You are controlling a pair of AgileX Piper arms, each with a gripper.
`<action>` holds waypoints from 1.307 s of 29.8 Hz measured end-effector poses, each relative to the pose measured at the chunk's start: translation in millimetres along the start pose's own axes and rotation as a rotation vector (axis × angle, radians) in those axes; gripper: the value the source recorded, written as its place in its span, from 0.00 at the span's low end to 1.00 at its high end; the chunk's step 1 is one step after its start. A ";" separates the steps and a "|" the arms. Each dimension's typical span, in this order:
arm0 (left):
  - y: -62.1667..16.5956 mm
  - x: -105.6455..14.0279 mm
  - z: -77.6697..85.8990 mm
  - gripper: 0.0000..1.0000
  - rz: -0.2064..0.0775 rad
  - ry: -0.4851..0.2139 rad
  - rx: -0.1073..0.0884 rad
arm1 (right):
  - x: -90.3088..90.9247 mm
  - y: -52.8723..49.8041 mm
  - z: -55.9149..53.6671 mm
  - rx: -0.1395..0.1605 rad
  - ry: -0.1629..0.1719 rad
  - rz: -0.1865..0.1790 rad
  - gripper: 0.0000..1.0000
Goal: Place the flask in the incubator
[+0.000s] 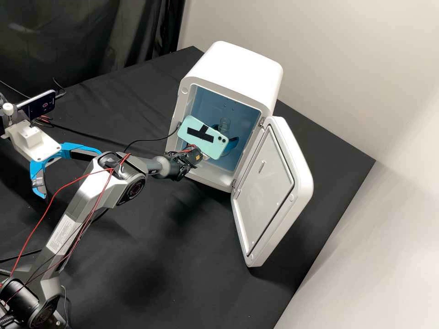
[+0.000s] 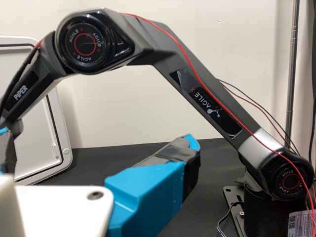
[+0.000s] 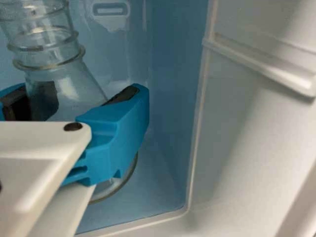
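Holding the flask (image 3: 54, 64) deep inside the incubator (image 1: 238, 68), your right gripper (image 3: 74, 101) has its jaws clamped on the glass body just below the neck, one on each side. I think this low grip is chosen so that the flask does not swing and the open mouth is kept free. The round base is very near the blue floor, but you cannot tell from these views if it already touches, so judge this before you let go.

The door (image 1: 270, 192) hangs wide open to the side, which gives the right arm (image 2: 197, 94) a free way in. Your left gripper (image 1: 71, 173) is well apart from the incubator, over the bench (image 1: 160, 251), with its jaws apart and nothing between them, so it does not block the work.

About writing: the right arm carries white lettering on its links and a printed label (image 2: 301, 224) at its foot. The mint phone (image 1: 203, 137) on the wrist has only black tape.
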 end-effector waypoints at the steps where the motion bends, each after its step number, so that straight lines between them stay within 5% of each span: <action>1: 0.0 0.0 0.0 1.00 0.000 0.000 0.000 | 0.1 -0.2 -1.2 0.002 0.001 0.000 0.00; 20: 0.0 0.0 0.0 1.00 0.000 0.000 0.000 | 2.8 -10.5 1.4 0.026 -0.008 -0.005 0.00; 21: 0.0 0.0 0.0 1.00 0.000 0.000 0.000 | 2.8 -10.4 1.4 0.027 -0.009 -0.004 1.00; 39: 0.0 0.0 0.0 1.00 0.000 0.000 0.000 | 0.1 -15.5 5.4 0.023 -0.021 -0.013 1.00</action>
